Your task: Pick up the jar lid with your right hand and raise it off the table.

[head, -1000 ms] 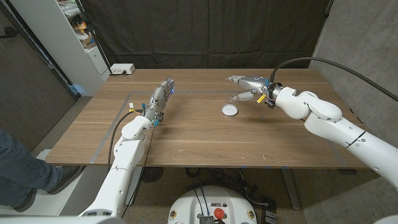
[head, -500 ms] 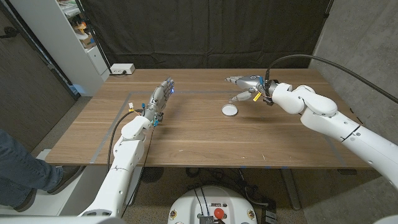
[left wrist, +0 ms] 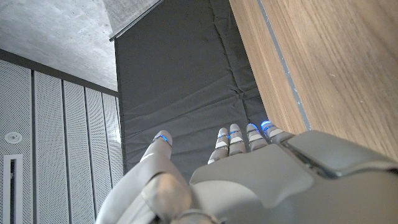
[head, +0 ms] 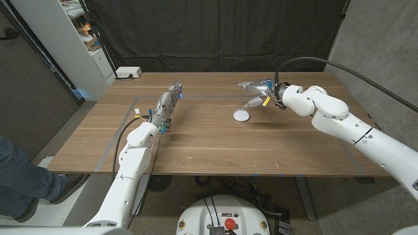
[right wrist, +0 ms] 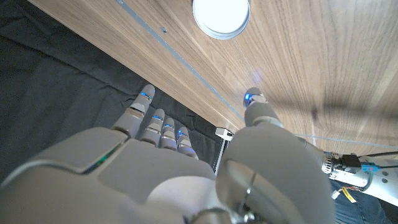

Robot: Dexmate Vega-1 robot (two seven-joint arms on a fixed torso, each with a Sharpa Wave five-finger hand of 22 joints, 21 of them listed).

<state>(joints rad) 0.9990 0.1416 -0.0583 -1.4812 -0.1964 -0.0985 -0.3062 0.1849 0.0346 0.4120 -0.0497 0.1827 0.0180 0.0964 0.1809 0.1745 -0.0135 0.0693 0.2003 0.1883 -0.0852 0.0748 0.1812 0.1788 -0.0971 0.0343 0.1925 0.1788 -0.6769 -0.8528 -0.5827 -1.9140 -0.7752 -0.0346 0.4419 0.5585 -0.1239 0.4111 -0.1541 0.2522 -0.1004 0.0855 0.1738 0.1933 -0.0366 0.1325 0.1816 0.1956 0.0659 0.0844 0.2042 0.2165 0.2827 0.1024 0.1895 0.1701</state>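
One white jar lid (head: pixel 241 115) is seen on the table (head: pixel 215 147), ringed by bare wood. Just beyond it, the right hand (head: pixel 257 91) is held spread, grasping nothing; the left hand (head: pixel 167 104), well apart, is likewise unloaded.

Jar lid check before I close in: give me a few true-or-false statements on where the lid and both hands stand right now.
1. The jar lid lies on the table. True.
2. The right hand already holds the lid. False: its fingers are spread and empty, with the lid apart from them in the right wrist view.
3. The left hand holds nothing. True.
4. The lid is black. False: it is white.
5. The lid lies nearer the left hand than the right. False: it sits close to the right hand, well away from the left.
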